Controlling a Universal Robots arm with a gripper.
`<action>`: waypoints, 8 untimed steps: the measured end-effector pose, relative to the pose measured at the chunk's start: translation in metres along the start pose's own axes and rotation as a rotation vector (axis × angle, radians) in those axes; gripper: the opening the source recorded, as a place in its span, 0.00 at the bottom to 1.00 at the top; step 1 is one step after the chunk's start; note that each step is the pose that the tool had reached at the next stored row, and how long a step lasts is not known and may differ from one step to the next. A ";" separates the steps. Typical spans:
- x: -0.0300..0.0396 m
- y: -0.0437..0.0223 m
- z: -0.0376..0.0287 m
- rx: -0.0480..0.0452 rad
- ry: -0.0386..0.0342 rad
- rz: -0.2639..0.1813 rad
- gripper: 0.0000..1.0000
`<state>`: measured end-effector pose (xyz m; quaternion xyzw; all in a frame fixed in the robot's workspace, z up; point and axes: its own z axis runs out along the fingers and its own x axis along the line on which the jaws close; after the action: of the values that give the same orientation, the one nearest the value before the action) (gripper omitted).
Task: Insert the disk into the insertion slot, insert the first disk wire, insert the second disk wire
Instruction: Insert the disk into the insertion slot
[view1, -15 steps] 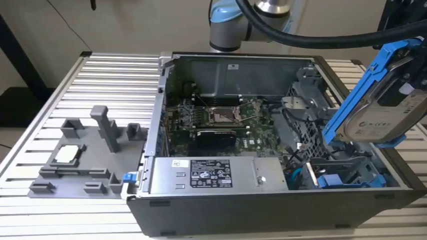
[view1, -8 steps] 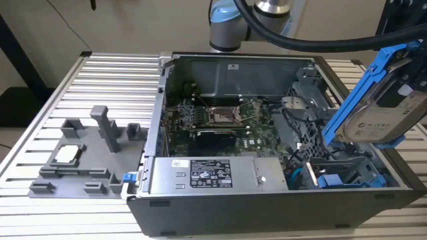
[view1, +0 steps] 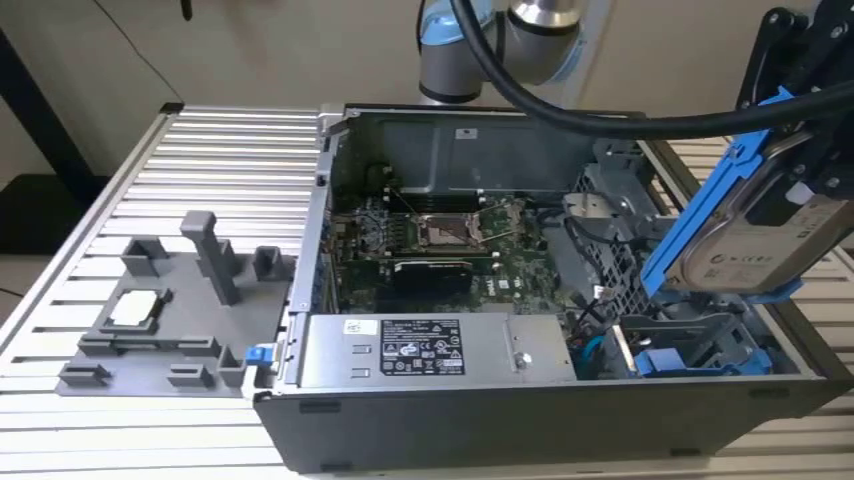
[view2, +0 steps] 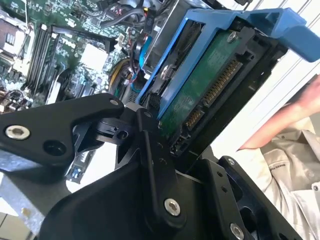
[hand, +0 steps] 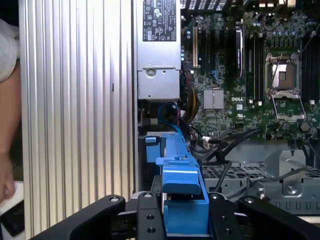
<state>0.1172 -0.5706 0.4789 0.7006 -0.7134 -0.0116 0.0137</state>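
Ribbed metal table: carries everything.
Open computer case: lies across the table's middle, motherboard exposed.
Grey power supply box: inside the case, along its front wall.
Grey fixture: on the table near the exterior view's left edge.
Disk: blue-framed and tilted, held in the air above the case's corner holding the insertion slot, not in the slot.
Gripper: fingers clamped on both sides of the disk's carrier.
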 end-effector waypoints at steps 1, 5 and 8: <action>0.0000 0.0000 0.0011 0.0002 0.0000 0.000 0.33; 0.0000 -0.0002 0.0044 0.0009 0.0000 0.000 0.33; 0.0000 -0.0002 0.0049 0.0010 0.0002 0.000 0.33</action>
<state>0.1171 -0.5706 0.4740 0.7006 -0.7134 -0.0111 0.0134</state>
